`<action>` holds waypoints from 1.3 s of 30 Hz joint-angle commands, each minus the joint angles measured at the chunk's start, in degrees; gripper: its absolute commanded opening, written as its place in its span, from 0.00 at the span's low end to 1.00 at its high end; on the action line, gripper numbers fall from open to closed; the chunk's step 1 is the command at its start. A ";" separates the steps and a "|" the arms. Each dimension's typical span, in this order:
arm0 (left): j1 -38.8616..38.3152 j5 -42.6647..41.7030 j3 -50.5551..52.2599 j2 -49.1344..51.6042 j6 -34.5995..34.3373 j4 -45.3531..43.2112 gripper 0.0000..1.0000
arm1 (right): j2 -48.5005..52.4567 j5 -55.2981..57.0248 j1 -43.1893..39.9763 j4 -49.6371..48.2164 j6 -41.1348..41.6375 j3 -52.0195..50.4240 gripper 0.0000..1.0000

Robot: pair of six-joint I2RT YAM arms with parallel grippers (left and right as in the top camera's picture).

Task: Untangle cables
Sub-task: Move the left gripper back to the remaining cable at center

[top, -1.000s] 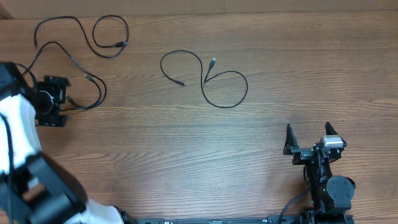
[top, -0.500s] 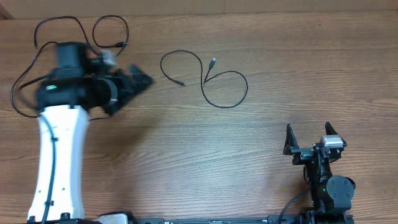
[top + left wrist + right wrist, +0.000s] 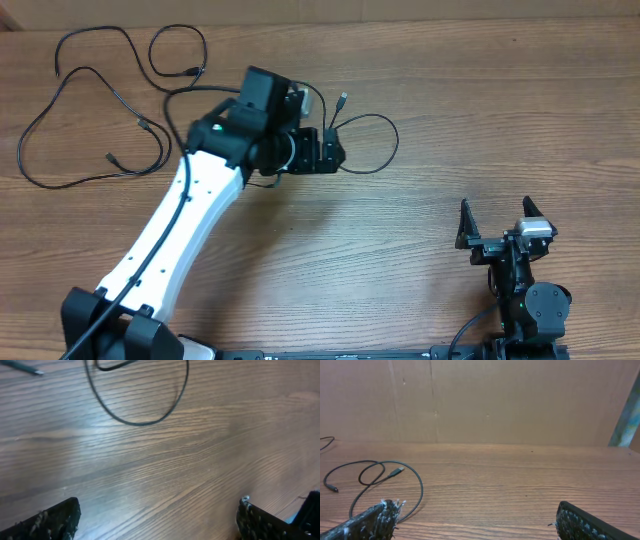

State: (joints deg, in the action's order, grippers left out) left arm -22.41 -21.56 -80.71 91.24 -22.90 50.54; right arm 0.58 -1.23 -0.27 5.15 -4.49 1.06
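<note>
Several thin black cables lie on the wooden table. The middle cable (image 3: pixel 397 140) curls at centre, its plug (image 3: pixel 343 99) just beyond my left gripper (image 3: pixel 338 152). That gripper hovers over the cable's left part, open and holding nothing. In the left wrist view the cable's loop (image 3: pixel 140 423) lies ahead of the wide-apart fingers (image 3: pixel 55 521), with bare wood at the gripper (image 3: pixel 157 525). Two more cables (image 3: pixel 192 72) (image 3: pixel 143 123) sprawl at the far left. My right gripper (image 3: pixel 495 212) rests open at the near right; its wrist view shows the middle cable (image 3: pixel 398 470) far to the left.
The left arm's white link (image 3: pixel 170 230) crosses the table diagonally from the near left to the centre. A brown cardboard wall (image 3: pixel 510 400) stands behind the table's far edge. The right arm's base (image 3: pixel 535 305) sits at the near right edge.
The left arm has swung from the far left across to the centre and now hovers over the middle cable. The two left cables are uncovered. The right arm has not moved.
</note>
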 commanded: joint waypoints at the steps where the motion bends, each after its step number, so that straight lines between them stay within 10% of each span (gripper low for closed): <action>1: -1.90 1.11 -0.04 2.40 4.81 -1.31 1.00 | -0.42 0.09 0.26 -0.33 0.15 -0.59 1.00; 26: -4.42 2.93 -0.04 22.38 39.43 -16.57 0.90 | -0.42 0.09 0.26 -0.33 0.15 -0.59 1.00; 39: -5.77 2.47 -0.04 25.79 45.81 -26.56 0.95 | -0.42 0.09 0.26 -0.33 0.15 -0.59 1.00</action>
State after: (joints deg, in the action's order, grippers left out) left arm -26.98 -18.79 -80.64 116.60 20.16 24.23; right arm 0.58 -1.23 -0.27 5.15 -4.51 1.06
